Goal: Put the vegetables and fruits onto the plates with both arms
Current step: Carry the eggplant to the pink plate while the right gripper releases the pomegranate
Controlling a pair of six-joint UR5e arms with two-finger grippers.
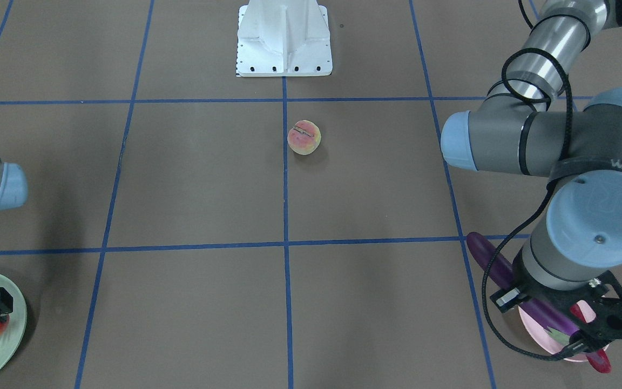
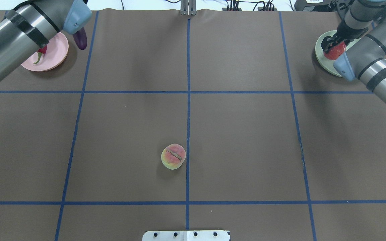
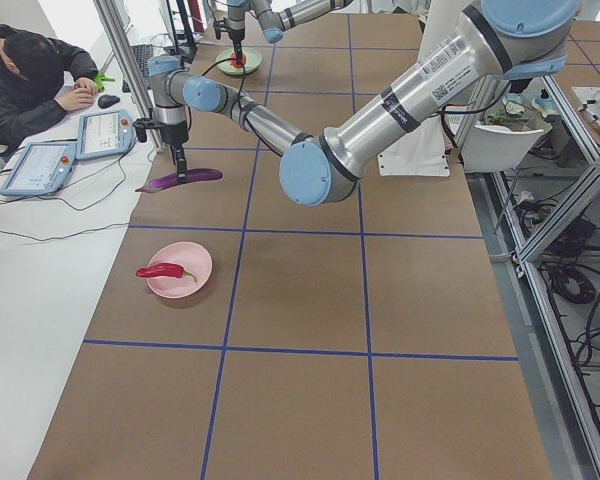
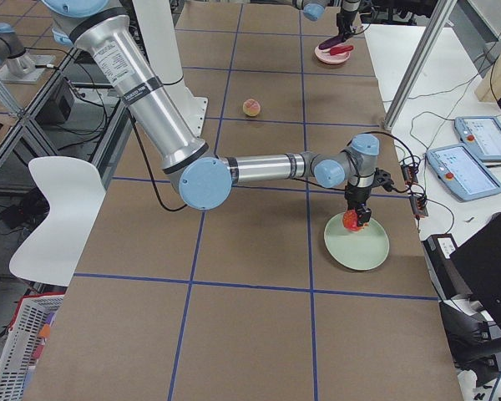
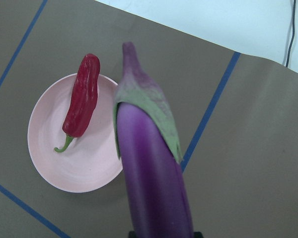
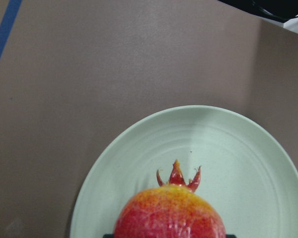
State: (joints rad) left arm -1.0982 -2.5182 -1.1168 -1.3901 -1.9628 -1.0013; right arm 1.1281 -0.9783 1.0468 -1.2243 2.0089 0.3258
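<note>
Vegetables, 2:
- eggplant (image 5: 154,163), 1: pinched at mid-length by the left gripper (image 3: 180,172), held clear of the table (image 2: 246,140), roughly level; in the wrist view its capped end hangs over the edge of the pink plate (image 5: 44,144)
- chili pepper (image 5: 82,101), 1: lying on the pink plate, one end overhanging the rim

Fruits, 2:
- pomegranate (image 6: 169,213), 1: clamped between the fingers of the right gripper (image 2: 334,47), over the green plate (image 6: 248,144), crown pointing sideways; whether it touches the plate cannot be told
- peach (image 2: 173,156), 1: loose on the table near its middle, just beside the central blue tape line (image 2: 188,117), well apart from both plates

Plates, 2: pink at the left arm's far corner, green at the right arm's far corner

Arms, 2: left arm (image 1: 511,143) and right arm (image 2: 380,72), each reaching out to its own plate

Base block (image 1: 284,43), 1: white, at the table's robot side
</note>
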